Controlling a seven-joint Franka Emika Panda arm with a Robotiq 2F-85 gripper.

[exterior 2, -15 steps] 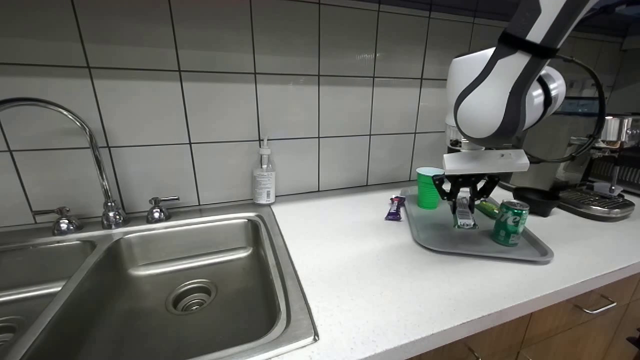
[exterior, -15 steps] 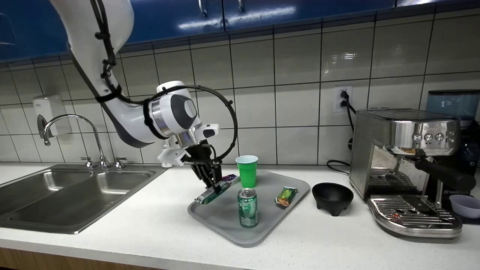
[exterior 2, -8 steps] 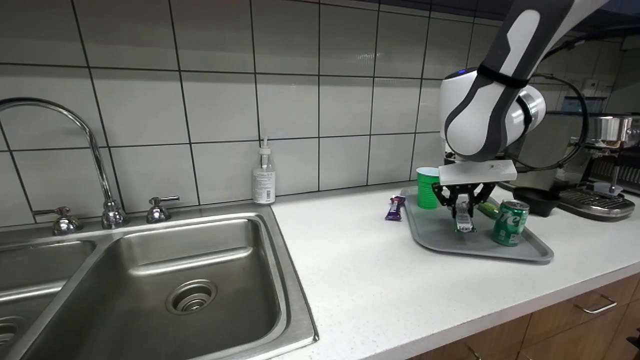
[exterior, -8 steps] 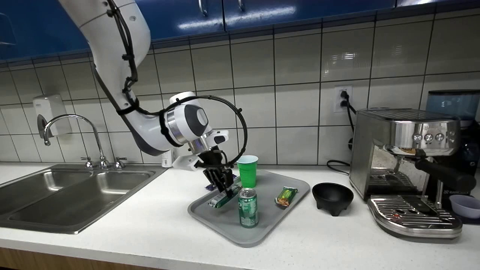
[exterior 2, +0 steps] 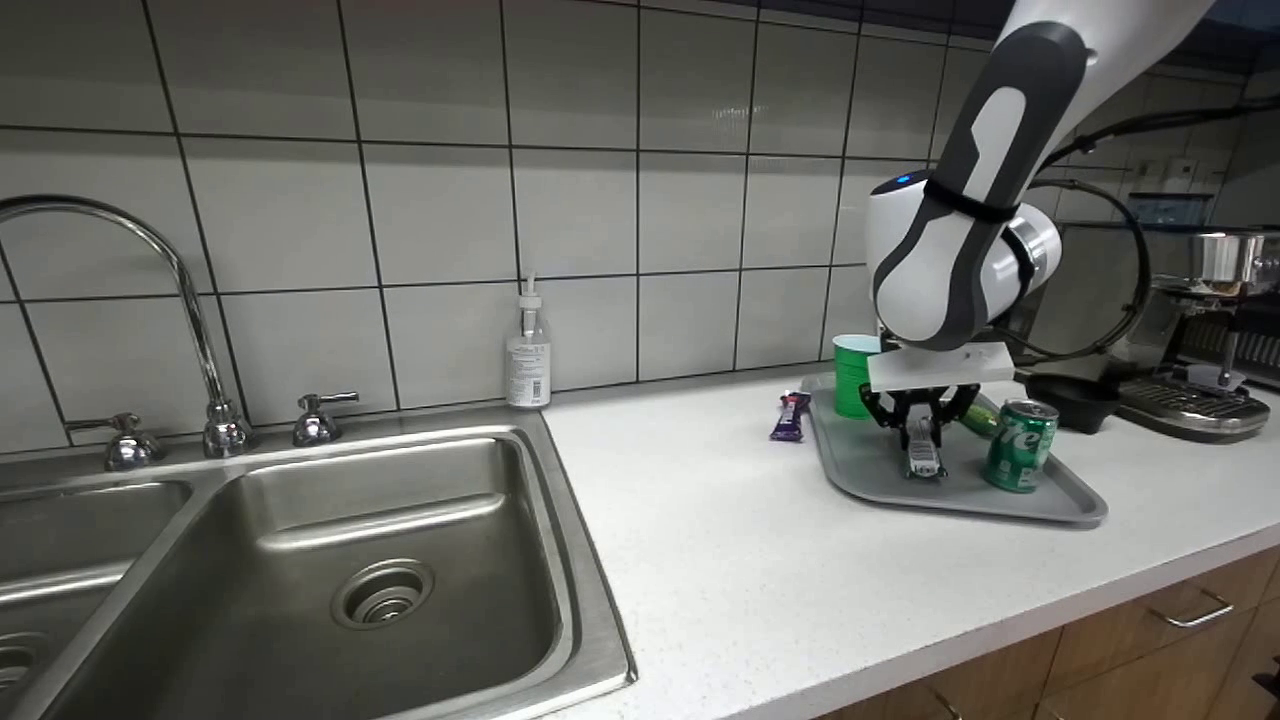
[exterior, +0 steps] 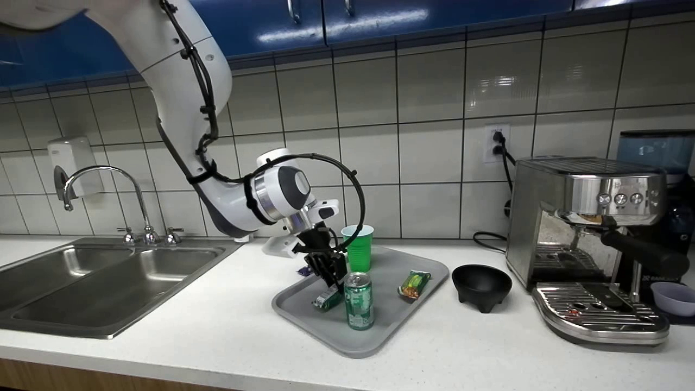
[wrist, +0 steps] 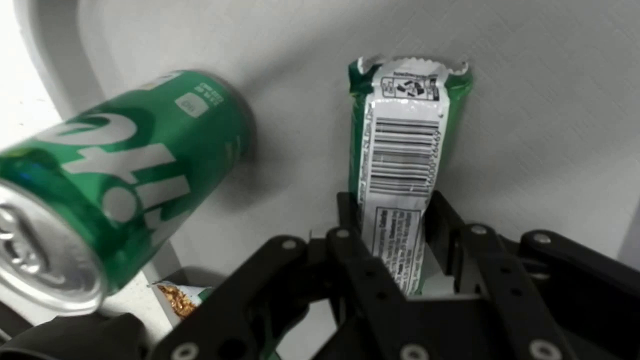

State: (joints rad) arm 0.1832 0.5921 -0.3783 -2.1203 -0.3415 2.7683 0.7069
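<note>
The fingers (wrist: 442,225) pinch a green-and-white wrapped bar (wrist: 402,155) in the wrist view, one pad against each long side. The bar's pale back, printed with a barcode and small text, faces that camera, and one crimped end juts out beyond the grip. It is over the grey tray (exterior: 388,309), low to the surface; whether its underside touches I cannot tell. Just beside it, a green soda can (exterior: 359,304) stands upright on the tray. A green cup (exterior: 360,258), pale inside, also stands upright there, close to the fingers on the side toward the wall. Farther out on the tray, near its edge, lies a green-and-yellow packet (exterior: 415,285) with brown at one end. Off the tray, a purple wrapper (exterior 2: 790,415) lies on the white bench (exterior 2: 690,560) just beside the rim. Across the tray from that wrapper, a black footed bowl (exterior: 482,285) sits on the bench, and next to the bowl stands a steel espresso machine (exterior: 592,187). Well apart from the fingers, on the wrapper's side, a steel sink (exterior 2: 590,600) is set into the bench, with a curved faucet (exterior 2: 228,435) at its back and a pump bottle (exterior 2: 528,360) near its corner.
</note>
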